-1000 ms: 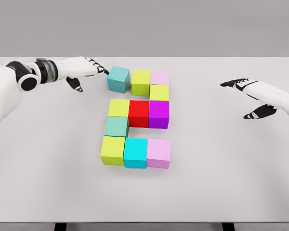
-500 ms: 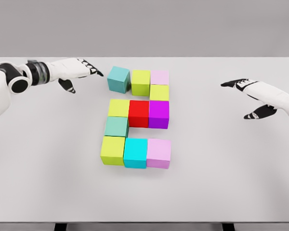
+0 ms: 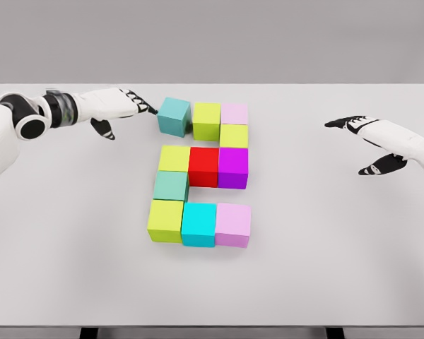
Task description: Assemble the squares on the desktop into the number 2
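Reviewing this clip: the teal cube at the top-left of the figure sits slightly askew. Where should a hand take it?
Probably the teal cube by its bare left and far faces, from the left, where the left hand is. Its right face adjoins the lime cube, leaving no finger room.

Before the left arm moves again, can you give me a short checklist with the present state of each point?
1. Left robot hand holds nothing: ok, fingers extended.
2. Left fingertips close to the teal cube at the top left: ok; real contact, cannot tell.
3. Teal cube squared with the lime cube beside it: not ok, it sits slightly turned.
4. Top row complete with the pale pink cube: ok.
5. Middle row, with the red cube, and the bottom row, with the cyan cube, in place: ok.
6. Right robot hand away from the cubes: ok, open over the table.
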`<action>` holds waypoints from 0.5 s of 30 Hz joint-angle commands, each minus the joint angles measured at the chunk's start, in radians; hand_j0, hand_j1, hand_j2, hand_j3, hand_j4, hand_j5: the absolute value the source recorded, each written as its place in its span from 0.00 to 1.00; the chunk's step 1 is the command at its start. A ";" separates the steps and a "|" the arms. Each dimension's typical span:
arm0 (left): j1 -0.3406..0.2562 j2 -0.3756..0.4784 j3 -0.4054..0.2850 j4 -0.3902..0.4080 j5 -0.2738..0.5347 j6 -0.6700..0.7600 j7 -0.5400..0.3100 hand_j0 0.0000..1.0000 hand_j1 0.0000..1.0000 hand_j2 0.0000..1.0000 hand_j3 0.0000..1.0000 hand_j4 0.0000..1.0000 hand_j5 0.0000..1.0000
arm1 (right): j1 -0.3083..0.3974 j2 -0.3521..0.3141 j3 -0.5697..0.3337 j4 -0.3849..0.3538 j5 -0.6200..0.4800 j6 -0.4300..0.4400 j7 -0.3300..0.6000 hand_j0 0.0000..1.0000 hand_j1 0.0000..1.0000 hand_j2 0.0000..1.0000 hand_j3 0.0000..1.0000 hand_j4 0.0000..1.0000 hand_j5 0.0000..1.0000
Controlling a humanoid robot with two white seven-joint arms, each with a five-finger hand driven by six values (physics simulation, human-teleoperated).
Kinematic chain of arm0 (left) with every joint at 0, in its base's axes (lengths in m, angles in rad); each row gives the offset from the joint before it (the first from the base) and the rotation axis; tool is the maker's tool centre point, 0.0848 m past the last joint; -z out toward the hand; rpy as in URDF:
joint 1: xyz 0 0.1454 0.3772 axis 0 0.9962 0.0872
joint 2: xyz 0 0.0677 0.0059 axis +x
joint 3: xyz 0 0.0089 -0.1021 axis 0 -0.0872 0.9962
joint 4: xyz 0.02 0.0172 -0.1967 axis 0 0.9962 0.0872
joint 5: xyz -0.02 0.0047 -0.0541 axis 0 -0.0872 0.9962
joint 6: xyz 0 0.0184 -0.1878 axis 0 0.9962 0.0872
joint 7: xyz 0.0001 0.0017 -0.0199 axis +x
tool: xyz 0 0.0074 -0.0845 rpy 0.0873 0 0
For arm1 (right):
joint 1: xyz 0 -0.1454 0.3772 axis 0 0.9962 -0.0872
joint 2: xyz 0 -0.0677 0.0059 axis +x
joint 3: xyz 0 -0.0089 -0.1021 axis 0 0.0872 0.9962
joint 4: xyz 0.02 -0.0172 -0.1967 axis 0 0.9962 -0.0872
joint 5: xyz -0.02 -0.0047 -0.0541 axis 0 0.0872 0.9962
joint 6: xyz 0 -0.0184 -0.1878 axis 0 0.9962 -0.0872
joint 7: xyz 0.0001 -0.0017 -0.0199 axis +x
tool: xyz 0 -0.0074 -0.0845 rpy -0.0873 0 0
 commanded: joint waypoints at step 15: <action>0.015 0.008 0.005 -0.047 0.010 0.002 -0.018 0.97 0.97 0.97 0.97 0.97 0.97 | 0.000 -0.001 0.000 0.001 -0.007 0.002 0.000 1.00 1.00 1.00 1.00 1.00 1.00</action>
